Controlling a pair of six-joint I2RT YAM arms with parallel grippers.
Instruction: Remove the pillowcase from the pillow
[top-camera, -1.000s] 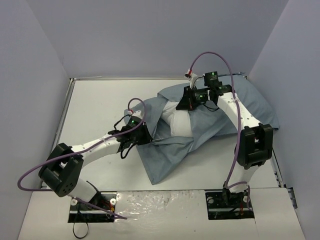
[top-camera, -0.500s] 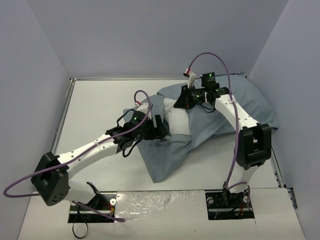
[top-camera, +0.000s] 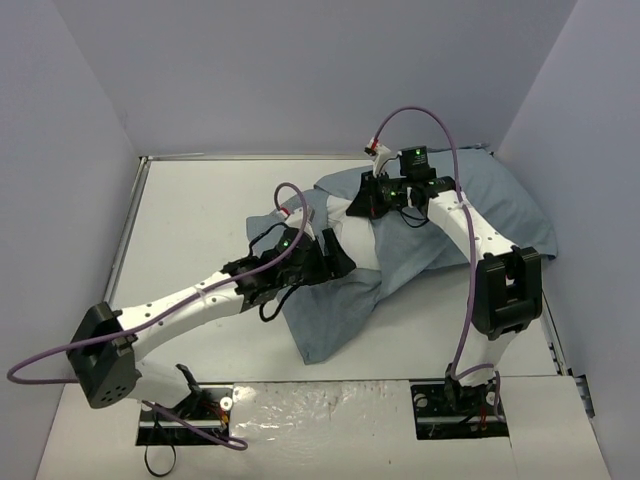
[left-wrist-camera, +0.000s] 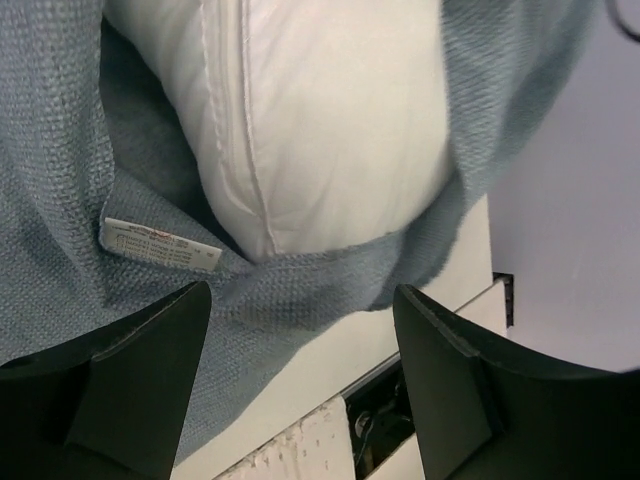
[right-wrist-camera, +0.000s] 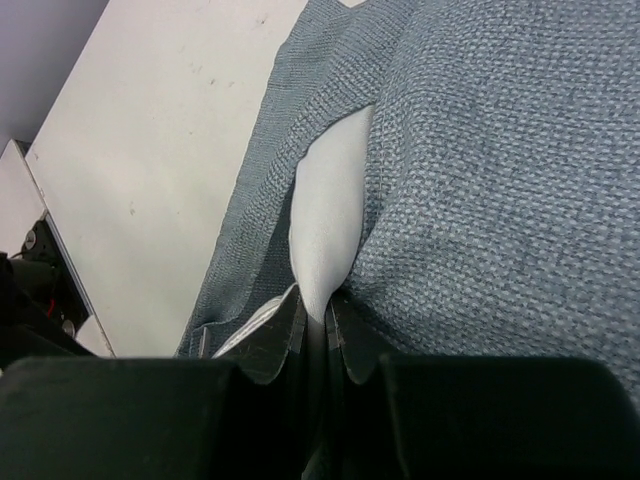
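Note:
The grey-blue pillowcase (top-camera: 330, 310) lies crumpled across the table's right half, and the white pillow (top-camera: 358, 248) shows through its open mouth. My left gripper (top-camera: 338, 262) hovers open at that mouth, holding nothing. In the left wrist view the pillow (left-wrist-camera: 330, 120) bulges out of the pillowcase (left-wrist-camera: 60, 200), whose hem and white label (left-wrist-camera: 160, 243) lie just beyond my left gripper (left-wrist-camera: 300, 295). My right gripper (top-camera: 355, 207) sits at the mouth's far side. In the right wrist view the right gripper (right-wrist-camera: 322, 315) is shut on a fold of the pillow (right-wrist-camera: 330, 210), with the pillowcase (right-wrist-camera: 480, 180) on both sides.
The white table (top-camera: 200, 220) is boxed in by pale walls on the left, back and right, with a raised rail along its left edge. The arm bases and a dark slot (left-wrist-camera: 400, 420) sit at the near edge. The pillowcase reaches the right wall.
My left gripper has opened and let go of the pillowcase, then reached right and forward to the pillow's exposed end. The right gripper stays shut, shifted slightly left.

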